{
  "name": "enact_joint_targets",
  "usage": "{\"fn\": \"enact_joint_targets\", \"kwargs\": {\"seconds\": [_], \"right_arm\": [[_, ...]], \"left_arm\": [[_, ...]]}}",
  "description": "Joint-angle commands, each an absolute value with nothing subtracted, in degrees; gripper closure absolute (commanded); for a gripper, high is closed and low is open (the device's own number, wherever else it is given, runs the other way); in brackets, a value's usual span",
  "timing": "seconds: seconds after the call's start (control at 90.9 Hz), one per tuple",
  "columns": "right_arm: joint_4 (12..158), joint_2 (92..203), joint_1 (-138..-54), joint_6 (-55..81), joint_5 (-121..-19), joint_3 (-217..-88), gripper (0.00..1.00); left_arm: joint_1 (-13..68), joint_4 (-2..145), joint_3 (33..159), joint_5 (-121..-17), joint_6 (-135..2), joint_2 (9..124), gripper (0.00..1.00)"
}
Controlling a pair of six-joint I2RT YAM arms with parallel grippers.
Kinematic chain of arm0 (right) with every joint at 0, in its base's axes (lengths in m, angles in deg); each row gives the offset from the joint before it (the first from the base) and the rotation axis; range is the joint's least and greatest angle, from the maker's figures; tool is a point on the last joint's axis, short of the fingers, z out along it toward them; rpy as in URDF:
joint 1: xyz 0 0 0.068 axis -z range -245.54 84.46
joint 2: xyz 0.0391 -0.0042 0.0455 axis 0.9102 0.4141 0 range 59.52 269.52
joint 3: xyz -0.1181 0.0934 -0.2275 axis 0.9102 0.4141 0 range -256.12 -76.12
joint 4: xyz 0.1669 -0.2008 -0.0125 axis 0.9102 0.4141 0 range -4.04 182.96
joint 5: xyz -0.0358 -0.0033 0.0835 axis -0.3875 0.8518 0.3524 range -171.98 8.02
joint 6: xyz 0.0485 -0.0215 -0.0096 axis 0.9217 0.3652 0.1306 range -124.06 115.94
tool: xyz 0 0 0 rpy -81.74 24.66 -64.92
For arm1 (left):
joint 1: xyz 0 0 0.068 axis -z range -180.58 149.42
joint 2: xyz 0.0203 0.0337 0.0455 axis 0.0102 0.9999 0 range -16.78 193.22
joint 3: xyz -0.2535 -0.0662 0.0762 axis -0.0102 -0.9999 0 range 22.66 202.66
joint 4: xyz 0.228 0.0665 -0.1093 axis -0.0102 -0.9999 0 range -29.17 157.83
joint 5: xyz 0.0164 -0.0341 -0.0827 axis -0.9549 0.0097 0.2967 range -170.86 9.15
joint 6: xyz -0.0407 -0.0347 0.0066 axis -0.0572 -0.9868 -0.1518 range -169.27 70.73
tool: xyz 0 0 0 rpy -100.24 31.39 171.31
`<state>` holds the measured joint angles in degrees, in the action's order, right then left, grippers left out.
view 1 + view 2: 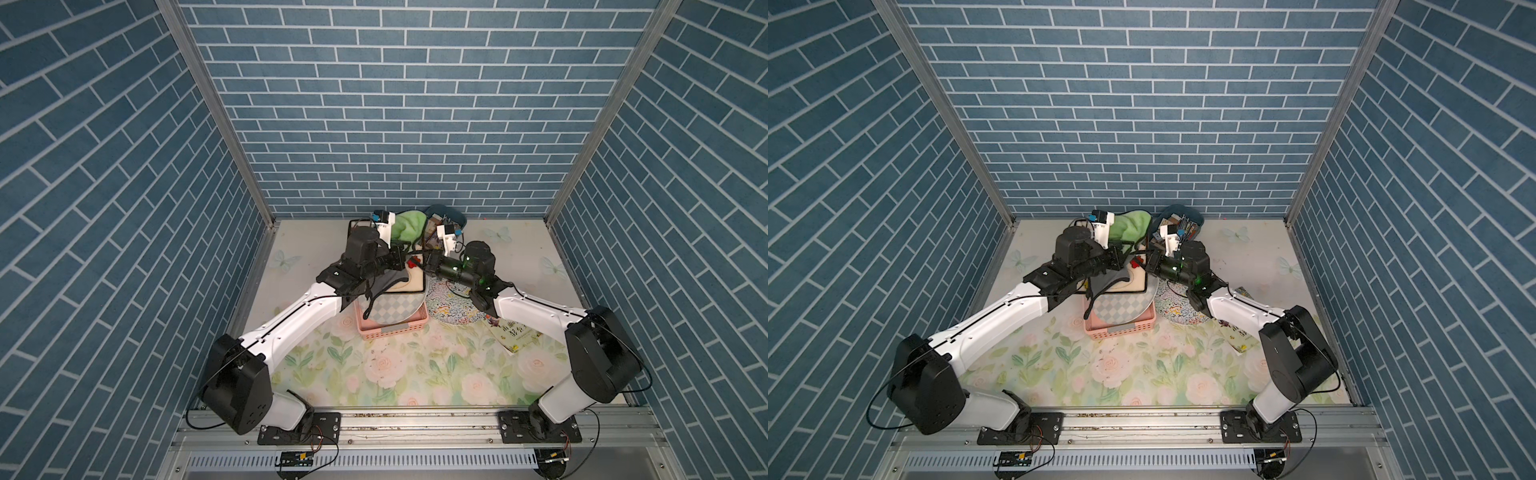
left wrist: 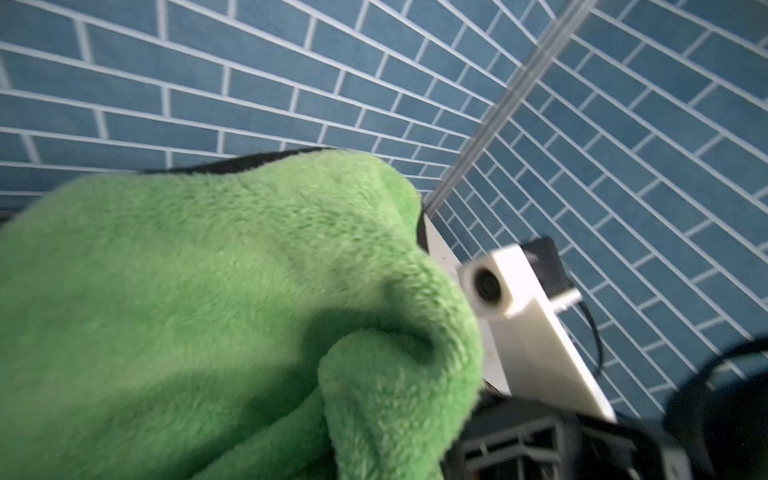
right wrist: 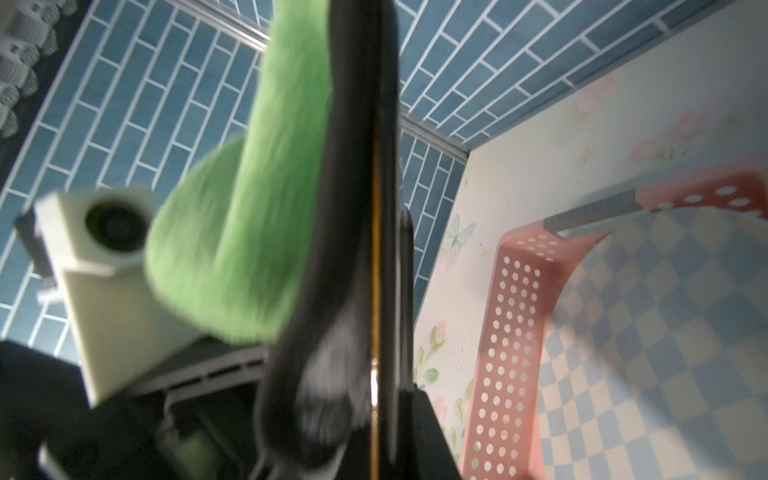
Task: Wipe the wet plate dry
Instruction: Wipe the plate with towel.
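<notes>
The green cloth (image 1: 409, 226) — against the plate (image 1: 416, 283)

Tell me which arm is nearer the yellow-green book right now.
Right. The right arm passes directly over the book's edge. The left arm is well away from it, on the other side of the pink basket.

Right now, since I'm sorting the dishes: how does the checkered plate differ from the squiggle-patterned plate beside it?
The checkered plate bears pale blue and cream checks; the squiggle-patterned plate is covered in fine multicoloured lines. The checkered plate sits in the pink basket; the squiggle-patterned plate lies directly on the floral table. Both are round.
</notes>
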<state>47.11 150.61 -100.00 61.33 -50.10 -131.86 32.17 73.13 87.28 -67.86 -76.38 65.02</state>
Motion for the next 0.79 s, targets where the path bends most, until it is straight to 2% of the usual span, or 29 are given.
{"fn": "enact_joint_targets", "kwargs": {"seconds": [0.0,0.077,0.143,0.242,0.319,0.407,0.528,0.649,0.781], "right_arm": [[20.67,144.35,-98.21,67.35,-48.00,-135.38,1.00],[22.92,142.92,-99.64,64.81,-46.80,-134.15,1.00],[26.22,142.25,-102.89,61.03,-45.78,-134.02,1.00],[30.47,143.74,-107.95,56.20,-44.54,-135.76,1.00],[29.07,146.19,-109.08,56.27,-43.70,-137.49,1.00],[28.50,146.70,-107.82,56.50,-44.80,-139.16,1.00],[29.00,144.78,-102.95,58.26,-47.44,-138.98,1.00],[29.64,140.96,-98.01,60.09,-51.23,-135.69,1.00],[29.78,139.27,-97.10,60.11,-51.72,-134.93,1.00]], "left_arm": [[25.37,68.57,80.58,-67.16,-81.24,62.37,1.00],[19.29,69.40,78.06,-67.72,-82.76,58.92,1.00],[18.38,68.33,79.21,-68.45,-80.98,58.22,1.00],[20.94,70.10,83.30,-60.54,-80.11,61.45,1.00],[26.59,68.49,88.30,-61.93,-76.97,64.95,1.00],[30.20,64.02,94.39,-65.77,-74.11,68.07,1.00],[27.98,62.72,93.31,-70.93,-76.55,67.40,1.00],[29.01,63.42,89.38,-64.82,-75.18,65.94,1.00],[36.53,64.50,84.48,-60.41,-73.77,67.26,1.00]]}}
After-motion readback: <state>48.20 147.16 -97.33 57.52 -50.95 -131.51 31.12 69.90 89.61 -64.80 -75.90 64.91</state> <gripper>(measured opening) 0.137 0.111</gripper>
